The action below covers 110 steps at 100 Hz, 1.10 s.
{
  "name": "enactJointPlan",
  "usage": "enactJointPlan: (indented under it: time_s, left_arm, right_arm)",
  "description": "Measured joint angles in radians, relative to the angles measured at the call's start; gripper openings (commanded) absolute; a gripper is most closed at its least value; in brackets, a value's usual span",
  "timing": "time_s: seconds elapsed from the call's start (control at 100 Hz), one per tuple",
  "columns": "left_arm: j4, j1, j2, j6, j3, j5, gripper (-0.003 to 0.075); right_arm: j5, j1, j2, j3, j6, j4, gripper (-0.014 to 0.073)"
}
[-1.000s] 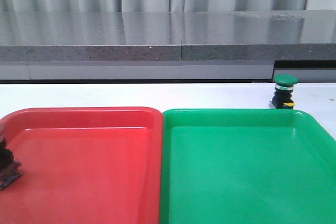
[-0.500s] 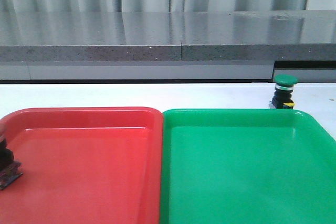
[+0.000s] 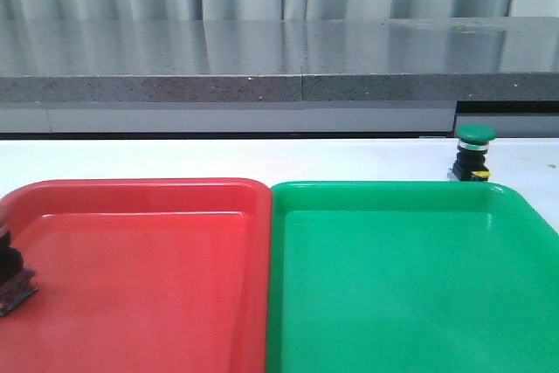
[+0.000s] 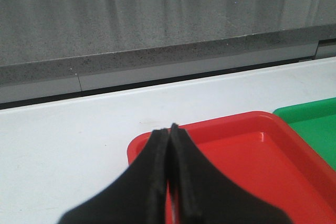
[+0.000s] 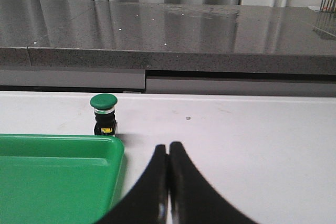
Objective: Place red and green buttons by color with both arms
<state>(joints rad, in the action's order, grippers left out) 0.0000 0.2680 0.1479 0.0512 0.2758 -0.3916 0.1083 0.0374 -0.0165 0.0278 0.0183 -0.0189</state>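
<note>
The green button (image 3: 474, 153) stands upright on the white table just behind the far right corner of the green tray (image 3: 410, 286). It also shows in the right wrist view (image 5: 103, 114), ahead and to the side of my right gripper (image 5: 168, 146), which is shut and empty over the table beside the tray (image 5: 52, 177). The tip of my left gripper is cut off by the left edge of the front view, over the red tray (image 3: 148, 277). My left gripper (image 4: 169, 128) is shut and empty above the red tray's far corner (image 4: 236, 145). No red button shows there.
The two trays lie side by side at the table's near side. A grey stone counter (image 3: 279, 63) runs along the back, with a strip of white table (image 3: 218, 159) between it and the trays. Of the arms, only the left gripper's tip shows in the front view.
The tip of my left gripper at the left edge of the front view has not moved. The green button and trays have not moved.
</note>
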Motion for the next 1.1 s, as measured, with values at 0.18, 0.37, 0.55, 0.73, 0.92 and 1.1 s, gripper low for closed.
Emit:
enactJointPlan:
  time_s: [0.18,0.37,0.55,0.73,0.92,1.1]
  left_arm:
    - [0.012,-0.103,-0.064,0.039,-0.070,0.048,-0.0020]
    - [-0.043,-0.218,-0.138,-0.029,-0.170,0.198,-0.0020]
    - [-0.076,-0.239,-0.152,-0.067,-0.273,0.284,-0.0020]
    - [-0.082,-0.239,-0.152,-0.074,-0.278,0.312,-0.0020]
    - [-0.084,-0.239,-0.152,-0.074,-0.278,0.315,-0.0020]
    - [-0.084,-0.239,-0.152,-0.076,-0.278,0.315,-0.0020]
  right_arm:
    - [0.000,0.000,0.000,0.000,0.000,0.000,-0.0064]
    - [0.000,0.000,0.000,0.000,0.000,0.000,-0.0064]
    - [-0.002,0.000,0.000,0.000,0.000,0.000,-0.0064]
    - [-0.002,0.000,0.000,0.000,0.000,0.000,-0.0064]
    - [-0.002,0.000,0.000,0.000,0.000,0.000,-0.0064]
    - [-0.002,0.000,0.000,0.000,0.000,0.000,-0.0064]
